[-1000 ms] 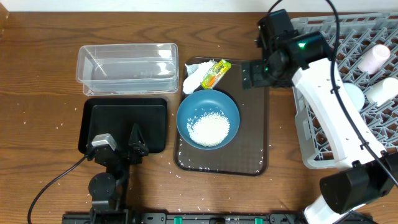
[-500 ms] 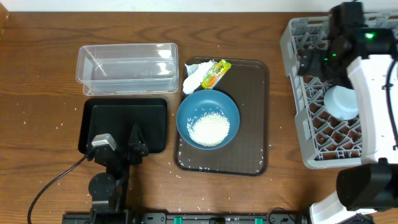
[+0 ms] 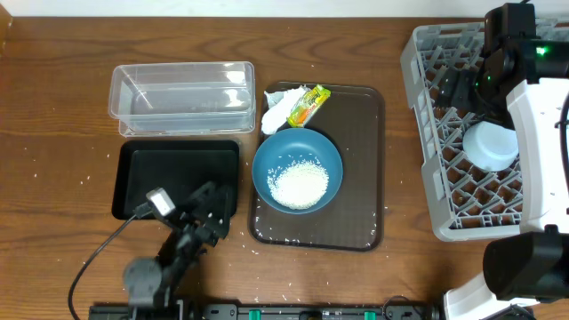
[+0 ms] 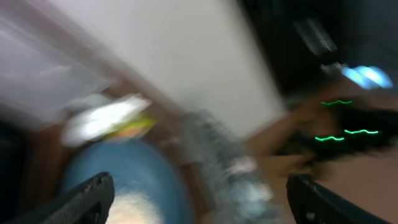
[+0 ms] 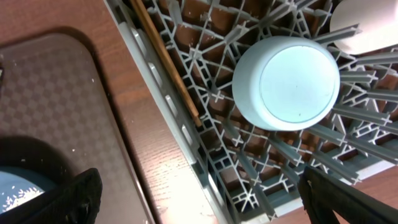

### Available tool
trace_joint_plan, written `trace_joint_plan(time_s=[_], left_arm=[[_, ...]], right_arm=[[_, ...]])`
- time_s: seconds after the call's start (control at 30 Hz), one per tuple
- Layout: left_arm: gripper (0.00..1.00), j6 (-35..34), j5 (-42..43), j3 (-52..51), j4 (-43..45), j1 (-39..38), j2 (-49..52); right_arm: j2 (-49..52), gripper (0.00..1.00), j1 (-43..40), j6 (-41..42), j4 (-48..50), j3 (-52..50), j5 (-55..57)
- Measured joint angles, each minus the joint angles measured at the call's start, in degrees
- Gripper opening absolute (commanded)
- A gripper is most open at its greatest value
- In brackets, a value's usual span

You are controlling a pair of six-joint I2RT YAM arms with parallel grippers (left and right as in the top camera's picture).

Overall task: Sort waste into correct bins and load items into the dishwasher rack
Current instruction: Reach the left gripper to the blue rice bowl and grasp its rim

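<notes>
The left gripper (image 3: 212,206), fingers spread, hovers at the lower right corner of the black bin (image 3: 169,169). The right gripper (image 5: 202,199), also spread, hangs over the dishwasher rack (image 3: 425,191) at the right of the frame. There the light-blue bowl (image 5: 287,82) lies upturned near the chopsticks (image 5: 165,59). The dark-blue bowl (image 3: 297,170), holding rice, sits on the brown tray (image 3: 360,160).

Left wrist view blurred; rack (image 3: 444,204) cut by right edge.

Through heavy blur, the left gripper (image 4: 199,200) stands wide apart, the dark-blue bowl (image 4: 121,167) holding rice (image 4: 135,210) by its left fingertip, tissue (image 4: 93,121) and wrapper (image 4: 135,128) just beyond.
</notes>
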Motion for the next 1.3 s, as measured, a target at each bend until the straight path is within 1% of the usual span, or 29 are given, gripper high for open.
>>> trace_joint_plan(time_s=[0.07, 0.1, 0.17, 0.27, 0.4, 0.5, 0.57, 0.6, 0.63, 0.73, 0.83, 0.93, 1.0, 1.1, 1.17, 1.3], left_arm=[[0.91, -3.23, 3.04, 0.81, 8.44, 0.0, -0.24], [0.91, -4.15, 4.04, 1.81, 8.96, 0.0, -0.24], [0.91, -4.07, 5.55, 4.57, 4.66, -0.02, 0.52], [0.91, 0.24, 7.37, 12.44, -8.74, -0.15, 5.99], [0.91, 11.39, 9.05, 26.71, -23.52, -0.2, 18.95], [0.91, 20.46, 9.73, 42.73, -38.97, -0.24, 32.37], [0.91, 26.99, 9.51, 55.1, -52.37, -0.63, 42.36], [0.91, 29.55, 8.74, 59.65, -57.94, -1.16, 46.07], [0.91, 32.15, 7.23, 65.2, -64.11, -2.14, 50.73], [0.91, 37.81, 0.94, 80.02, -78.16, -7.43, 64.08], [0.91, 40.7, -4.72, 89.92, -83.52, -14.78, 74.49], [0.91, 42.29, -10.75, 95.17, -84.02, -23.65, 82.53], [0.91, 42.93, -14.86, 96.02, -82.97, -29.24, 86.68], [0.91, 43.65, -19.56, 96.1, -81.77, -35.23, 91.93], [0.91, 43.74, -21.57, 96.1, -81.42, -38.07, 95.8], [0.91, 43.5, -23.56, 96.1, -80.91, -41.33, 101.92]], right_arm=[[0.0, 0.99, -0.02, 0.0, 0.0, 0.07, -0.02], [0.0, 0.99, -0.02, 0.0, 0.0, 0.09, -0.02], [0.0, 0.99, 0.0, 0.0, 0.0, 0.09, -0.07], [-0.02, 0.99, -0.02, 0.0, 0.04, 0.15, -0.11], [-0.02, 0.99, -0.02, 0.0, -0.02, 0.22, -0.11], [-0.07, 0.99, 0.0, 0.0, 0.02, 0.33, -0.13], [-0.09, 0.99, -0.02, 0.0, 0.0, 0.35, -0.11], [-0.09, 0.99, 0.0, 0.0, 0.0, 0.39, -0.13], [-0.09, 0.99, -0.02, 0.0, 0.02, 0.39, -0.11], [-0.09, 0.99, 0.0, 0.0, 0.02, 0.39, -0.09], [-0.09, 0.99, 0.0, 0.0, 0.02, 0.39, -0.11], [-0.09, 0.99, 0.0, 0.0, 0.0, 0.39, -0.11], [-0.09, 0.99, -0.02, 0.0, 0.04, 0.39, -0.11], [-0.09, 0.99, 0.0, 0.0, 0.02, 0.39, -0.13], [-0.09, 0.99, 0.0, 0.0, 0.02, 0.39, -0.11], [-0.09, 0.99, 0.0, 0.0, 0.02, 0.39, -0.11]])
